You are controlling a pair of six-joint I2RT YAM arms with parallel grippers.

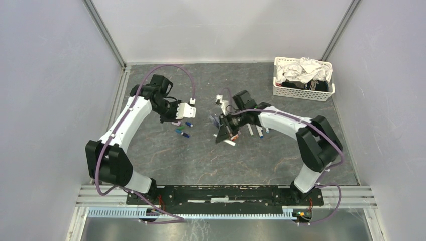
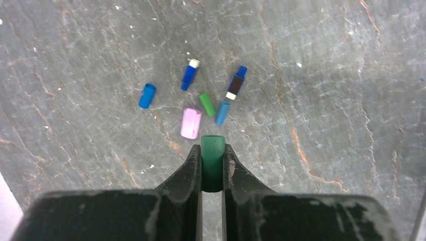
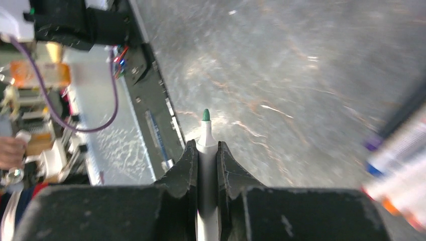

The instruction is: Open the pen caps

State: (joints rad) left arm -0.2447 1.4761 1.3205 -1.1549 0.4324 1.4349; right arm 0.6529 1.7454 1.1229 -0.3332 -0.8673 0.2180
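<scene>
My left gripper (image 2: pixel 212 156) is shut on a green pen cap (image 2: pixel 212 148) and holds it above the table. Under it lie several loose pen caps: a lilac one (image 2: pixel 191 123), a light blue one (image 2: pixel 222 112), a green one (image 2: pixel 206 104) and a blue one (image 2: pixel 147 95). My right gripper (image 3: pixel 206 148) is shut on a white pen (image 3: pixel 206 135) whose bare green tip pokes out past the fingertips. In the top view the left gripper (image 1: pixel 176 117) hangs over the caps (image 1: pixel 184 131). The right gripper (image 1: pixel 224 132) is to their right, near the table's middle.
More pens (image 1: pixel 255 130) lie on the table beside the right arm and show blurred at the right of the right wrist view (image 3: pixel 399 160). A white mesh basket (image 1: pixel 303 91) of cloth stands at the back right. Walls close in both sides.
</scene>
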